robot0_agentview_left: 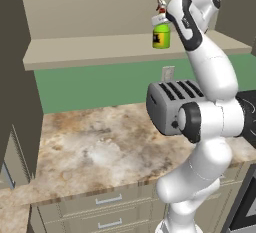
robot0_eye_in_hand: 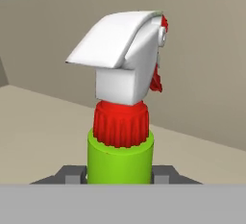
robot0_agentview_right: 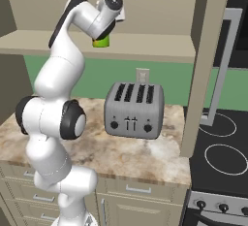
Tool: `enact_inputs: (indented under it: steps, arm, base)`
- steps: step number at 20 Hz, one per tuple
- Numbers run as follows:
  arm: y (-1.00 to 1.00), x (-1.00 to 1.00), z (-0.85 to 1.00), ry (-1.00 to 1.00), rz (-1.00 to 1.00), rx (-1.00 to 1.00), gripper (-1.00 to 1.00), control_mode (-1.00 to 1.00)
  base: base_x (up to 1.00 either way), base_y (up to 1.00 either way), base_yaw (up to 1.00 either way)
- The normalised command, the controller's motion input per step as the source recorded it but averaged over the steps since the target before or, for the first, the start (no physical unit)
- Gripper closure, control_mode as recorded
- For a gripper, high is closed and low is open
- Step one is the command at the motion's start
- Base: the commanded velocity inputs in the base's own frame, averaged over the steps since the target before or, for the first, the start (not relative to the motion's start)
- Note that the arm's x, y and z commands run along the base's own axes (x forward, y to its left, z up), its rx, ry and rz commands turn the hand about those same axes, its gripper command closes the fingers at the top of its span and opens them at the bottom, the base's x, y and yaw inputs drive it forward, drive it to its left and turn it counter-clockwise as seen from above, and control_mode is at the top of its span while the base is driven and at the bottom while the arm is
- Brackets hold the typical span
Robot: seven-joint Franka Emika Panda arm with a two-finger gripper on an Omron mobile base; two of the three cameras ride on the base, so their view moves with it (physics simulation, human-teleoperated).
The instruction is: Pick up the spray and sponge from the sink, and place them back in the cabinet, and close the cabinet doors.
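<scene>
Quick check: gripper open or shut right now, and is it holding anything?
Gripper: shut on the spray, fingers clamped at either side of the green neck, bottle upright over the cabinet shelf.

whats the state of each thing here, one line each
spray: upright, held up at the cabinet shelf level
gripper: shut on the spray's neck
cabinet: open, shelf interior exposed
cabinet doors: open, swung out
toaster: standing on the counter, slots empty
drawers: closed
</scene>
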Motion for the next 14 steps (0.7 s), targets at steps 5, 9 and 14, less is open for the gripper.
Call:
enact_inputs:
  steps: [5, 9, 14]
  arm:
    - [0.00, 0.07, -0.39, -0.15, 0.00, 0.00, 1.00, -1.00]
    - [0.00, 0.15, -0.25, -0.14, 0.00, 0.00, 1.00, -1.00]
    - [0.00, 0.34, -0.21, -0.11, 0.00, 0.00, 1.00, -1.00]
  base:
    - [0.00, 0.00, 0.00]
    - [0.00, 0.00, 0.00]
    - [0.00, 0.00, 0.00]
